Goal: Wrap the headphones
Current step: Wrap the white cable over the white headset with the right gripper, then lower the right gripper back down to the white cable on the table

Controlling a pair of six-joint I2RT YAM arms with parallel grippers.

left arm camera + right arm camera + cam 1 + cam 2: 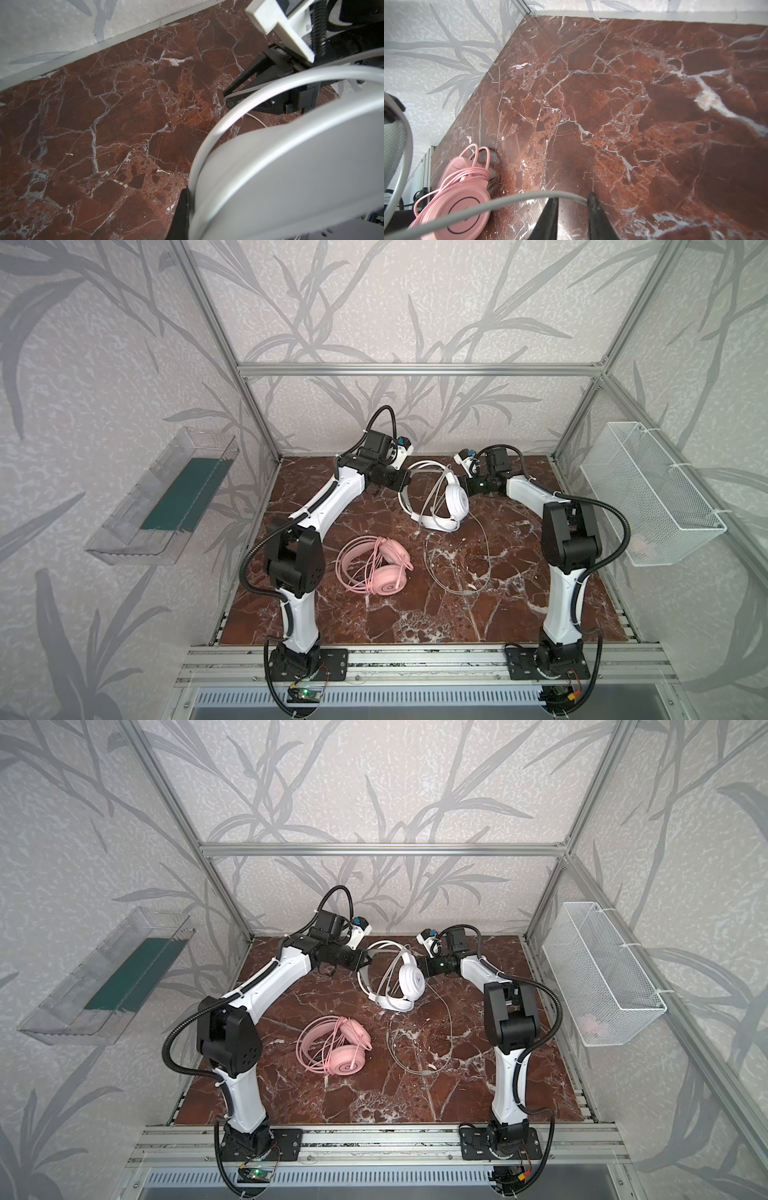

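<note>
Holding pink thing (642,546): basket (648,485); white headphones (456,498) outside

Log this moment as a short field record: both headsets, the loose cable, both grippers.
pink headphones: lying on the table, front centre, own cable coiled over them
white headphones: back centre, between the two grippers
white cable: mostly loose, looping across the table
left gripper: shut on the headband of the white headphones
right gripper: jaws apart, white cable crossing its tips
wrapping: pink looks done, white not yet
</note>
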